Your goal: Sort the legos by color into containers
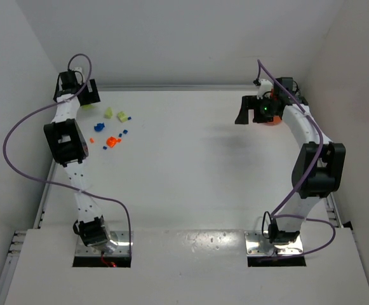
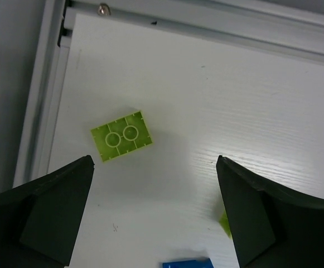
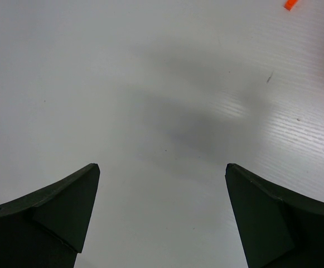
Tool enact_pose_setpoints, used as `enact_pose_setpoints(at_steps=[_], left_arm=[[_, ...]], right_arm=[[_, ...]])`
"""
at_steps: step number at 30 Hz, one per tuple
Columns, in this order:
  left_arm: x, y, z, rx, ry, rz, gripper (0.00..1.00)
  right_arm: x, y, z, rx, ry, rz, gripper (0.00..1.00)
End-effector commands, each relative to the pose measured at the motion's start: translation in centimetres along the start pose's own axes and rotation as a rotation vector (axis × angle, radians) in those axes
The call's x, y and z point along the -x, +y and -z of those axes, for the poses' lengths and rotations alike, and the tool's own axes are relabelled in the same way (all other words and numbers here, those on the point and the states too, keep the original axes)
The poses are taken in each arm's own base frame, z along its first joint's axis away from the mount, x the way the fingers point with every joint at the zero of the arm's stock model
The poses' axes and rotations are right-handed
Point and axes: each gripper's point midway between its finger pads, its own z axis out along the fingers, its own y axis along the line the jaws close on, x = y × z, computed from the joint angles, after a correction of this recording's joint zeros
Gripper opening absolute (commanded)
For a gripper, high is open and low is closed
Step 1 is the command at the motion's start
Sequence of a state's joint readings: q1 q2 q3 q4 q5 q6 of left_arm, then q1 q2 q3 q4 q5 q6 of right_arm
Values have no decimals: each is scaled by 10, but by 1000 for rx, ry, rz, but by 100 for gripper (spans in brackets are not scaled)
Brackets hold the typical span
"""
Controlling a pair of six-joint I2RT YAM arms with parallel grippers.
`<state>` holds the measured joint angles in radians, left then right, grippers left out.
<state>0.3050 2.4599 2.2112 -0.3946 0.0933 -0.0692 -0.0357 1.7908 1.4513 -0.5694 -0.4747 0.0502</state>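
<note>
the left gripper (image 2: pixel 155 162) stands with its two fingers spread wide and nothing held between them, at the far left corner of the table (image 1: pixel 190 165), close to the far rail (image 2: pixel 217 25). in its wrist view a yellow-green brick (image 2: pixel 122 135) lies flat on the white surface, underside up (two round tubes show in its hollow). it is just beyond the fingertips, nearer the left finger, and neither finger touches it. a blue brick (image 2: pixel 187 263) peeks in at the near edge of that view. a sliver of another yellow-green piece (image 2: pixel 224 222) shows against the inner side of the right finger; whether it touches i cannot tell.

from above, the legos (image 1: pixel 122 116) lie scattered loose on the table just right of the left arm, with yellow-green ones farthest, blue bits among them and an orange-red cluster (image 1: pixel 112 142) nearest.

the right gripper (image 3: pixel 162 166) is also spread wide and holds nothing. it hangs over bare table at the far right, with one orange-red bit (image 3: pixel 290 4) at the far right corner of its wrist view. the orange bowl (image 1: pixel 272 122) sits at the far right beneath that arm's wrist, mostly hidden, so its compartments and contents cannot be made out. it is well apart from the scattered bricks.
</note>
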Motion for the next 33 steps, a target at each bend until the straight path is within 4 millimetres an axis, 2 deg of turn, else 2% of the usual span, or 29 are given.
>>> enact_pose_setpoints(at_steps=[1, 2, 3, 6, 7, 8, 10, 11, 25, 33], left_arm=[[18, 23, -5, 44, -65, 63, 99], [24, 20, -4, 30, -84, 71, 99], [17, 27, -8, 39, -71, 79, 99], [20, 28, -13, 39, -84, 77, 99], [14, 30, -17, 49, -74, 79, 99], [20, 31, -16, 49, -92, 77, 99], [15, 31, -20, 49, -82, 87, 99], [19, 31, -19, 49, -91, 86, 99], [-6, 28, -38, 29, -51, 99, 96], [-9, 28, -41, 29, -51, 108, 91]], right_arm=[[12, 6, 0, 21, -31, 17, 95], [12, 4, 0, 12, -30, 17, 95], [12, 4, 0, 11, -30, 17, 95], [12, 4, 0, 11, -30, 17, 95], [12, 4, 0, 11, -30, 17, 95], [9, 3, -3, 12, -21, 12, 95], [9, 3, -3, 12, -21, 12, 95], [9, 3, -3, 12, -21, 12, 95], [5, -4, -12, 5, 5, -2, 95], [6, -5, -14, 5, 5, -2, 95]])
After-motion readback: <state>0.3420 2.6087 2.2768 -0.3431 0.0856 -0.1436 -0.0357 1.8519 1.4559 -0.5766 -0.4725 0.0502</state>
